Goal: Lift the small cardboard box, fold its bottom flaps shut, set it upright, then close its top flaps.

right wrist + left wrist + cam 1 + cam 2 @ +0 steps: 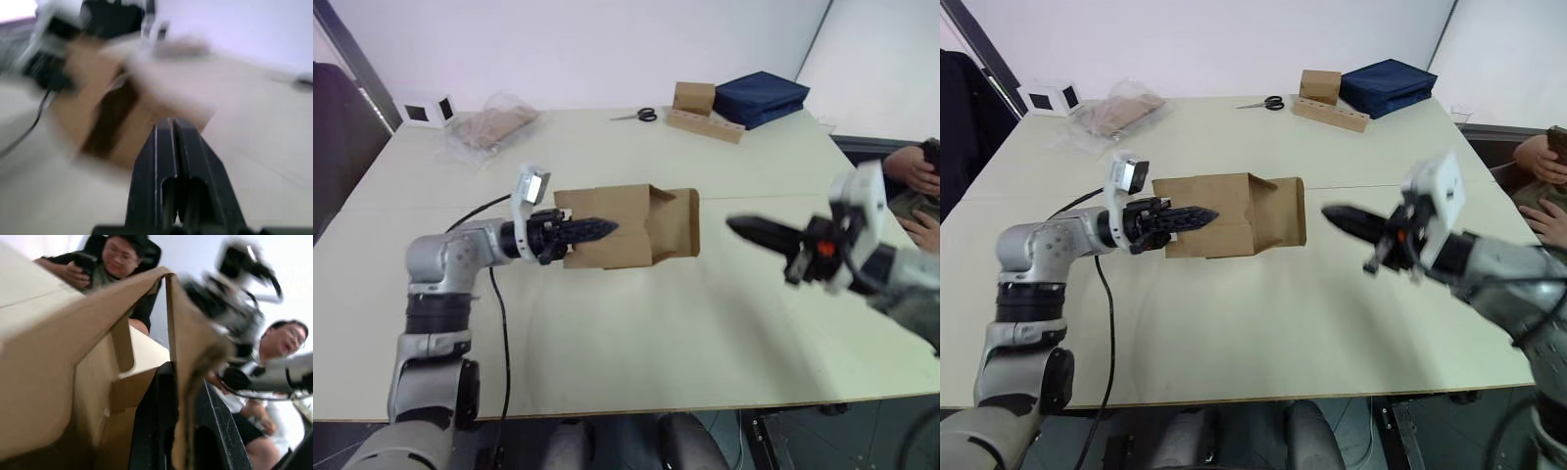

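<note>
The left tool (592, 230) pinches one wall of the small cardboard box (631, 227); the right tool (744, 231), pressed together, could shove it loose.

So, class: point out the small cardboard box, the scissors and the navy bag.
small cardboard box (607, 211): left eye view, its top panel.
scissors (639, 116): left eye view, near the handles.
navy bag (759, 96): left eye view, its top face.

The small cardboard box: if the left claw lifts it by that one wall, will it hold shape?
Probably light: the small cardboard box looks empty. Its flaps hang open, so they will likely swing. Pinched by one wall in the left claw, it may skew.
</note>
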Robot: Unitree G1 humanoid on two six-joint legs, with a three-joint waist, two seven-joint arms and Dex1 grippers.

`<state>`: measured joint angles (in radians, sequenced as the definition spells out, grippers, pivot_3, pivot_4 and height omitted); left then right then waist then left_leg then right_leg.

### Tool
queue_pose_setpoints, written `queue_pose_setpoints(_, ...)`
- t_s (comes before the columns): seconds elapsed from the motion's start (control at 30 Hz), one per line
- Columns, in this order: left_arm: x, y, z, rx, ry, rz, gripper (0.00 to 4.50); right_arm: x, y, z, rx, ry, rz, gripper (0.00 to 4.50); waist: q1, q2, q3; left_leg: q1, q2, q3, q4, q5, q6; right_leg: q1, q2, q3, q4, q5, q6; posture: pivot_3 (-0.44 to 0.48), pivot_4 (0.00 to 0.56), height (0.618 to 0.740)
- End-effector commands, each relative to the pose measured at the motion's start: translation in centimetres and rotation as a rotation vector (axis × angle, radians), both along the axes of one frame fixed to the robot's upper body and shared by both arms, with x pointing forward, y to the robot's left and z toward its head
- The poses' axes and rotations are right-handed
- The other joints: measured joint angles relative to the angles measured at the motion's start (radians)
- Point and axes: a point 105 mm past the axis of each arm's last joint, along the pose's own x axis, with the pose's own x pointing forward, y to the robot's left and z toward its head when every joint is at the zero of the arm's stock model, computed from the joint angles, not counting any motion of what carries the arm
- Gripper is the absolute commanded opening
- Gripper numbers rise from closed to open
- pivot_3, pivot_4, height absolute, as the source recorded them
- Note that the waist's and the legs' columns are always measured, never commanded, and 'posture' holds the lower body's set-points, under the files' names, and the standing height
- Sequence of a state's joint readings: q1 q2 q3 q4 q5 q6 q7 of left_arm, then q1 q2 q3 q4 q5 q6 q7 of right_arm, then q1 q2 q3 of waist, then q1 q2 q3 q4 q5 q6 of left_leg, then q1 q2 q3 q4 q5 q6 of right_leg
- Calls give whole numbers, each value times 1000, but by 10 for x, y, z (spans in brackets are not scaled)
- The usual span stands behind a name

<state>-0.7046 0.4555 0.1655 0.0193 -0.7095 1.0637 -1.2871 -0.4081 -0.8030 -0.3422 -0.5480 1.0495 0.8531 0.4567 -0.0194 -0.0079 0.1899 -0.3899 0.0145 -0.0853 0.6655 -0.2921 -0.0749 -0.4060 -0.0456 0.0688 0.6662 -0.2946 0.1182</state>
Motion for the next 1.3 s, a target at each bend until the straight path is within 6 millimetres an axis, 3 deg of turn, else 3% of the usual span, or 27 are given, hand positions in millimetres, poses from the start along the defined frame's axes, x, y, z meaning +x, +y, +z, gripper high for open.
queue_pose_setpoints(0.03,-9,3,13,-10,-50,-5,25,15,16,6,2,-61,12,0,1,0,0,0,0,0,0,0,0,0,0,0,0,0,0,0,150,740)
queue_pose_setpoints(0.2,-5,6,18,-14,-70,34,25,27,39,-3,-28,-72,71,0,1,0,0,-1,-1,1,1,0,0,0,-1,0,-1,0,0,0,150,740)
queue_pose_setpoints(0.6,-11,7,13,-11,-65,56,25,28,80,-16,-21,-70,184,0,-4,0,0,-1,0,0,0,0,0,-1,-1,0,0,0,0,0,150,740)
queue_pose_setpoints(1.13,-4,-1,7,7,-73,68,25,21,96,-11,4,-88,241,0,-2,0,0,-1,-1,0,0,0,0,-1,0,0,0,0,0,0,150,740)
queue_pose_setpoints(1.3,0,0,10,-2,-88,89,25,23,92,-11,-10,-94,222,0,-2,0,0,-1,-1,0,0,0,0,-1,-1,0,0,0,0,0,150,740)
